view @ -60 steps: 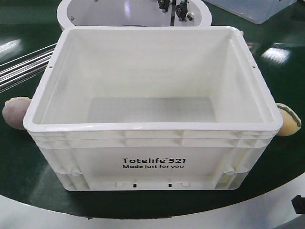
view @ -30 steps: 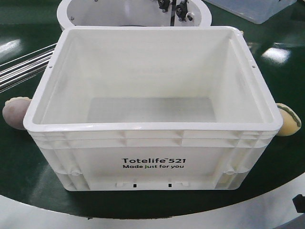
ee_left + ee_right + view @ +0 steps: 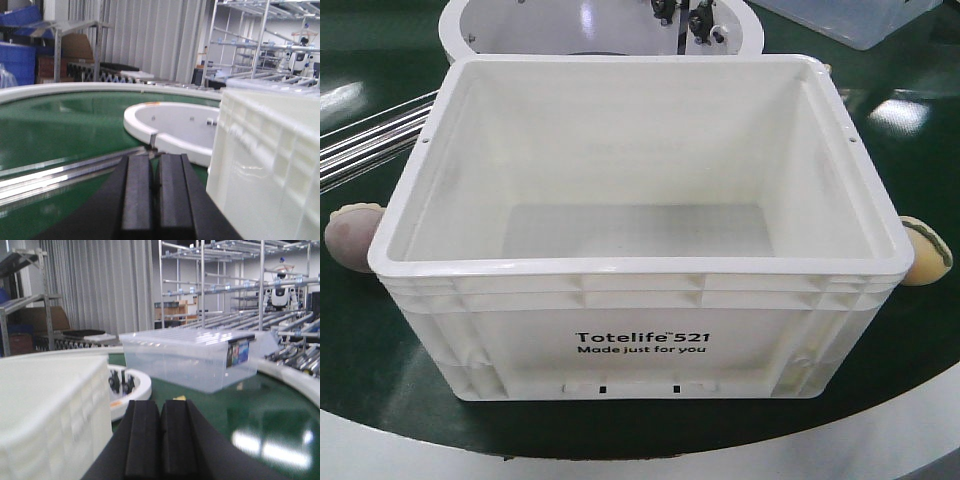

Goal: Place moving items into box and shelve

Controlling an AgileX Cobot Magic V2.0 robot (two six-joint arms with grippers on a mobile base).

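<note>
Left gripper [image 3: 155,192] first: in its wrist view the two black fingers sit slightly apart at the bottom middle of the frame, with only a narrow gap between them and nothing in it. Right gripper [image 3: 160,437] has its pads closed flat against each other at the bottom centre with nothing pinched.

Moving outward, the white box [image 3: 640,266] is close to both. It fills the right edge of the left wrist view and the lower left of the right wrist view, so each gripper is up at about rim height beside one of its ribbed side walls.

From the front camera the box takes up most of the frame, open top facing up and the black "Totelife 521" print on the near wall. It stands on the green table [image 3: 360,340].

Both toys are outside the box, down on the green. The pinkish-brown toy [image 3: 348,238] peeks out at the left edge of the frame, just beside the box's near-left corner. The pale yellow toy [image 3: 923,252] with its green stripe is at the right edge by the near-right corner. Can't tell if either is touching the wall.

Behind the box there's a white ring [image 3: 470,30] top centre, metal rails [image 3: 370,140] upper left, and a clear bin [image 3: 195,360] beyond that.
</note>
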